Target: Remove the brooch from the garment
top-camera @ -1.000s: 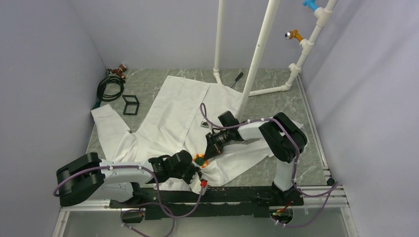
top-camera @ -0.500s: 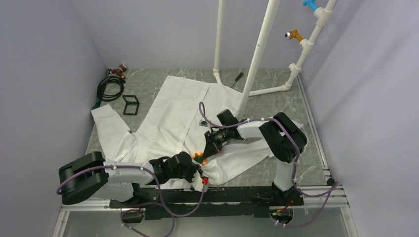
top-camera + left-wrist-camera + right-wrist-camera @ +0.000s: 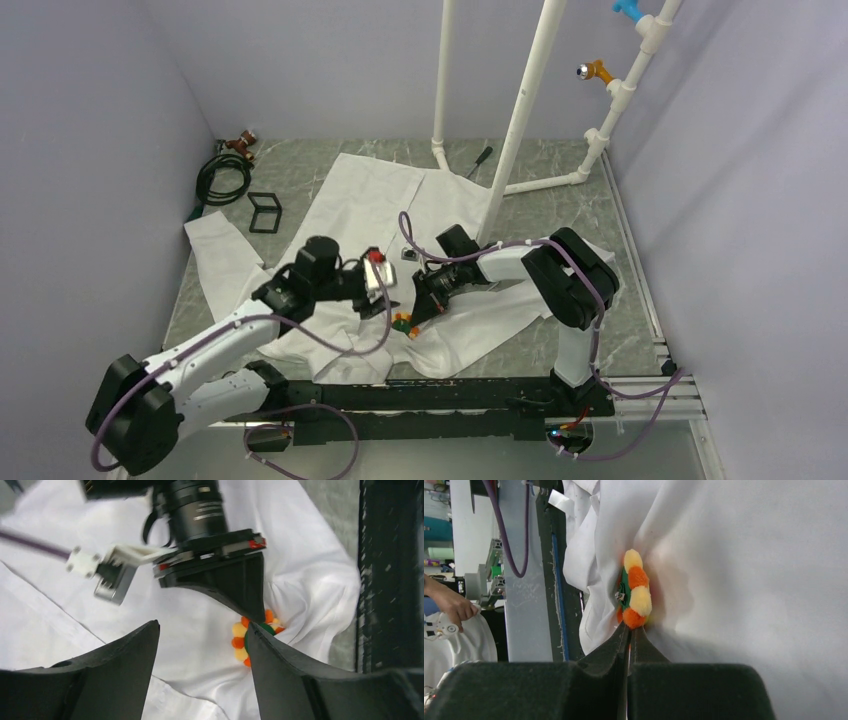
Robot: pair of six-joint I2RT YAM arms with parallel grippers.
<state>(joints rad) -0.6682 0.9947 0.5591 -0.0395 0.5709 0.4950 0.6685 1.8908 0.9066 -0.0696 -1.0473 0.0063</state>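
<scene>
Right hand [image 3: 628,625]: closed, fingers pressed together with barely a slit between them, tips up against the lowest orange petal of the brooch [image 3: 636,597]. Cannot tell whether pinching petal, cloth or nothing. In the left wrist view, right hand [image 3: 257,616] as a black wedge, point down on the brooch [image 3: 238,642].

Brooch: edge-on in the right wrist view, with yellow and orange pompom petals round the rim and a green face with a small metal fitting turned to the left. Seated in a pucker of the garment [image 3: 749,580], folds of white cloth running out from it. From above, brooch [image 3: 402,322] on the near part of the garment [image 3: 340,230], not far from the near edge of the worktop [image 3: 560,215], with the right hand [image 3: 415,312] reaching in from the right.

Left hand [image 3: 200,630]: wide open, the two fingers well apart, raised over the cloth and touching nothing. Brooch partly hidden behind one finger in that view. From above, left hand [image 3: 383,292] just beside the brooch, up and to the left.

Garment: white, wrinkled, spread across the green marbled worktop, one sleeve out to the left.

Farther off: white pipe frame [image 3: 520,110] standing at the back, coiled black cable [image 3: 225,178] in the far left corner, small black square frame [image 3: 265,212] near the sleeve.
</scene>
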